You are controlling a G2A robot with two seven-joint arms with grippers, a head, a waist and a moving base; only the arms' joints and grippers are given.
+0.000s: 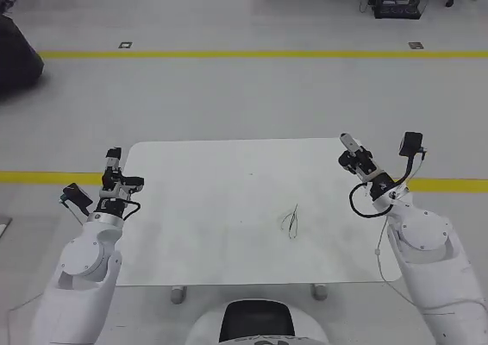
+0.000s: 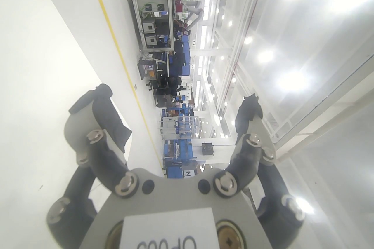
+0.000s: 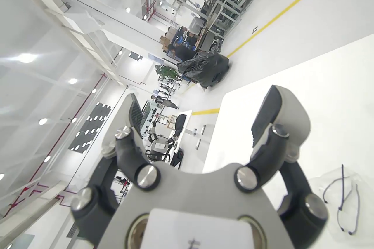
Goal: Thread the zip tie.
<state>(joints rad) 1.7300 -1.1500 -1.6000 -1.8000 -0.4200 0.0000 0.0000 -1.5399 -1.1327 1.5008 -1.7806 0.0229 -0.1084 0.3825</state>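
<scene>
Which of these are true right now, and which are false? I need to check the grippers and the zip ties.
1. The left gripper is open and empty. True.
2. The right gripper holds a zip tie. False: it is open and empty.
3. The zip ties lie on the table. True.
4. The zip ties lie closer to the left gripper. False: they lie closer to the right gripper.
</scene>
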